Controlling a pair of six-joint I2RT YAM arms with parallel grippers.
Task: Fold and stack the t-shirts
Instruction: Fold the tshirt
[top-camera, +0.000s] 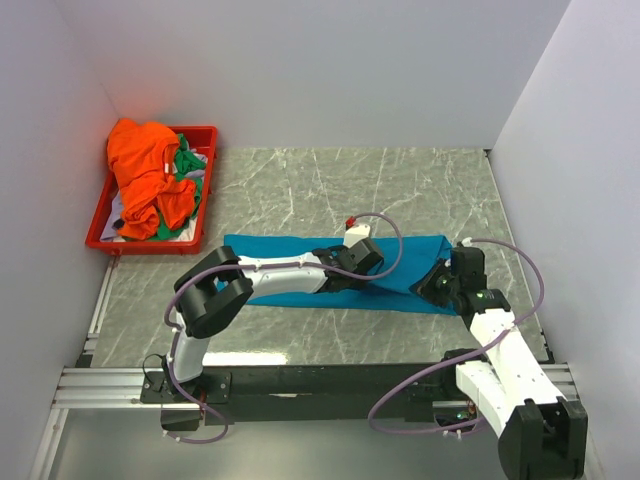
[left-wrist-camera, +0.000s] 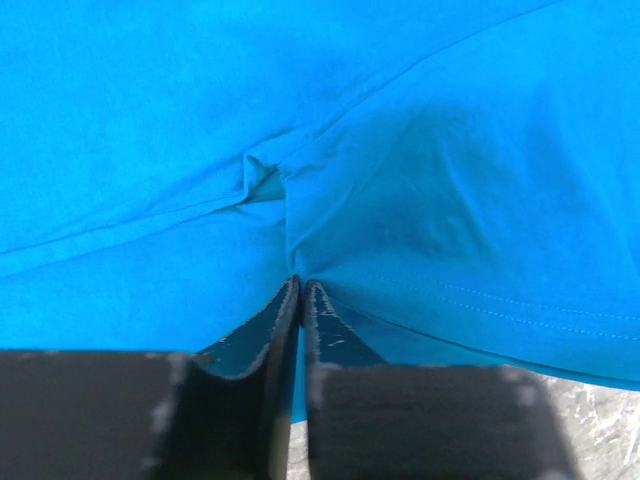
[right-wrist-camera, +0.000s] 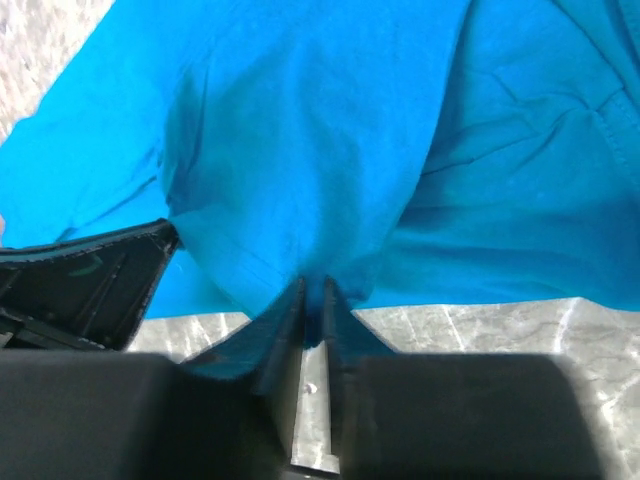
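The teal-blue t-shirt lies folded into a long band across the middle of the table. My left gripper rests on the band's middle. In the left wrist view its jaws stand nearly together, pinching a fold of the teal cloth at their tips. My right gripper is at the band's right end near the front hem. Its jaws are shut on a bunched edge of the teal cloth, lifted a little off the marble. The orange t-shirt and the green t-shirt lie crumpled in the tray.
The red plastic tray sits at the far left against the white wall. White walls close the table on the left, back and right. A black part of the other arm shows at the left of the right wrist view.
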